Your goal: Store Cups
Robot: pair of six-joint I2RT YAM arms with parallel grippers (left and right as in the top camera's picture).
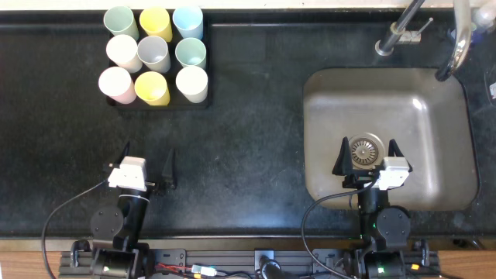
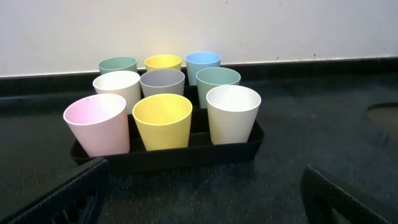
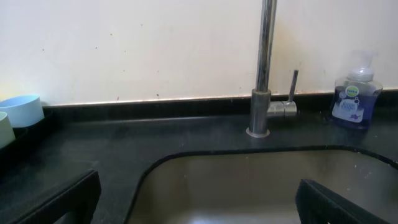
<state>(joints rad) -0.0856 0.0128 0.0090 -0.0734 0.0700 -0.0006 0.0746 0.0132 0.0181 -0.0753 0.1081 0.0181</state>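
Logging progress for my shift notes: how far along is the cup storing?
Done: nine cups stand upright in the black tray, three rows of three. In hand: nothing; the left gripper is open over the counter facing the tray, the right gripper open over the sink. Left: every visible cup sits in the tray, so probably little, unless stacking is intended.

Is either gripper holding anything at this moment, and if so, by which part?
Nothing is held. The left gripper and right gripper are both open and empty; all nine cups stand in the tray.
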